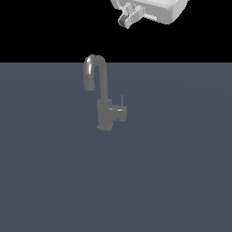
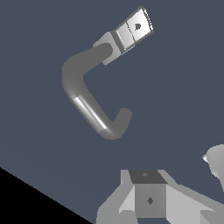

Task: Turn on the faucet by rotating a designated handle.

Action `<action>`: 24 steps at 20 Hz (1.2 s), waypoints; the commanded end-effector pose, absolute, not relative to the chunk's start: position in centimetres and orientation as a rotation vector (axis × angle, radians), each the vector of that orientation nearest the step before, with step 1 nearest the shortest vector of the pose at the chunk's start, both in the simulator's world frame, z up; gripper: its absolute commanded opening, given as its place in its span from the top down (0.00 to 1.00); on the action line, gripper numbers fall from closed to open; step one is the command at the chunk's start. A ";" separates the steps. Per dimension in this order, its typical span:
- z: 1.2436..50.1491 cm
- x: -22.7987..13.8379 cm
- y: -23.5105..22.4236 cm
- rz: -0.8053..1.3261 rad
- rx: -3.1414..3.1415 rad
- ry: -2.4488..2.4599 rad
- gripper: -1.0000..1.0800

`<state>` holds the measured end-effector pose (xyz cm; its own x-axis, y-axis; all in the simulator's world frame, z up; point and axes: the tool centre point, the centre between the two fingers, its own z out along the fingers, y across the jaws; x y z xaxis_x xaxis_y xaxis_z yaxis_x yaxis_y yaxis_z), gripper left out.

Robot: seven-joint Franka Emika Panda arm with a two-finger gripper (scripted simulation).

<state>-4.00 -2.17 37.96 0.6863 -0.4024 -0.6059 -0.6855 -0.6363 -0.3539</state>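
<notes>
Hovering with the gripper (image 1: 128,18) high above the faucet (image 1: 103,95), touching nothing. Holding the fingers (image 2: 132,29) closed together and grasping nothing, probably to push the lever with them later.

Finding the faucet upright near the middle of the grey surface (image 1: 181,181), with the hooked spout bending toward the exterior view's left. Noticing the handle (image 1: 120,110) sticking out from the thick body toward the exterior view's right, with its thin rod pointing up.

Looking down on the curved spout in the wrist view, and seeing the handle clearly there. Judging the approach as only beginning: still needing to come down beside the rod, well clear of the spout, before pushing it around.
</notes>
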 end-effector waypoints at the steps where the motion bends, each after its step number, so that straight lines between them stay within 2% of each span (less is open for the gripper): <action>1: 36.7 -2.6 -2.5 0.688 -2.244 0.878 1.00; 13: 29.4 3.3 -3.9 0.859 -1.818 1.080 1.00; 24: 21.1 7.2 -4.4 0.984 -1.387 1.226 1.00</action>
